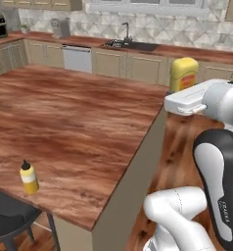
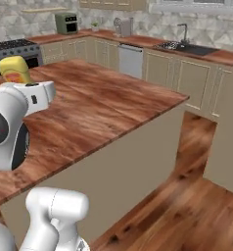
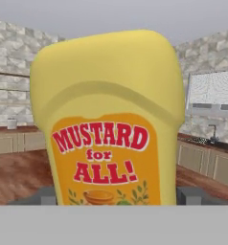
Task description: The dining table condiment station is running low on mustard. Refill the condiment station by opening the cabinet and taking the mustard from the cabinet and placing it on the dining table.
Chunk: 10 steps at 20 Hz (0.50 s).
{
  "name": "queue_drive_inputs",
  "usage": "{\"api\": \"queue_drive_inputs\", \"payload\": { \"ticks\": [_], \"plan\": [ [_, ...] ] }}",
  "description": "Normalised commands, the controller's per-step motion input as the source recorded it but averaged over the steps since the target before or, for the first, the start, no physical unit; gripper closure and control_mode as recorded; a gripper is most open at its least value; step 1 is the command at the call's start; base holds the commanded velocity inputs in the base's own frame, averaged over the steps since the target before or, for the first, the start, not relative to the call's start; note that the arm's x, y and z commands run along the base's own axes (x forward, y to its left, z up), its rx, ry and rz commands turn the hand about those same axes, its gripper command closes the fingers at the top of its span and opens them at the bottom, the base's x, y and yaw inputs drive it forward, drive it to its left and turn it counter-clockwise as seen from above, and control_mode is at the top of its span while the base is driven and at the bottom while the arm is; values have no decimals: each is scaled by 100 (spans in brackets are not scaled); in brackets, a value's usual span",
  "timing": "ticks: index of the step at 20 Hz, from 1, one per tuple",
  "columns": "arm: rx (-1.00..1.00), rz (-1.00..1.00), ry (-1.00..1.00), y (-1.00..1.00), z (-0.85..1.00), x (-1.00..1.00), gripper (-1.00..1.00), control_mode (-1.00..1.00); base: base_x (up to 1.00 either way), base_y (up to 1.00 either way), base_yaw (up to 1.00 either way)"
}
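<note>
smooth plastic mustard (image 3: 106,119), glossy wood dining table (image 1: 74,122)

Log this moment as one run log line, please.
stage: carrying | gripper: shut on mustard, held above floor beside dining table edge | small yellow bottle: upright on table near corner | placement: not yet done

Rendered home kitchen. Large glossy reddish-brown wood-grain tabletop (image 1: 74,122) fills centre of left base view. Along top of frame: run of beige panelled base cabinets (image 1: 108,62) under narrow wood countertop, white dishwasher front (image 1: 77,59), dark sink with curved tap (image 1: 126,43), grey patterned tile backsplash (image 1: 152,27). Upper left of right base view: black stove (image 2: 13,51), green toaster oven (image 2: 66,22). Round black stool (image 1: 11,215) at lower left. Wood plank floor (image 2: 187,206) at lower right.
</note>
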Motion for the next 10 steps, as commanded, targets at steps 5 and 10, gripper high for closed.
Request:
{"api": "queue_drive_inputs", "payload": {
  "ticks": [5,10],
  "plan": [
    [0,0,0,0,0,0,100,100,-25,-21,53],
    [0,0,0,0,0,0,100,100,-28,-12,42]
  ]
}}
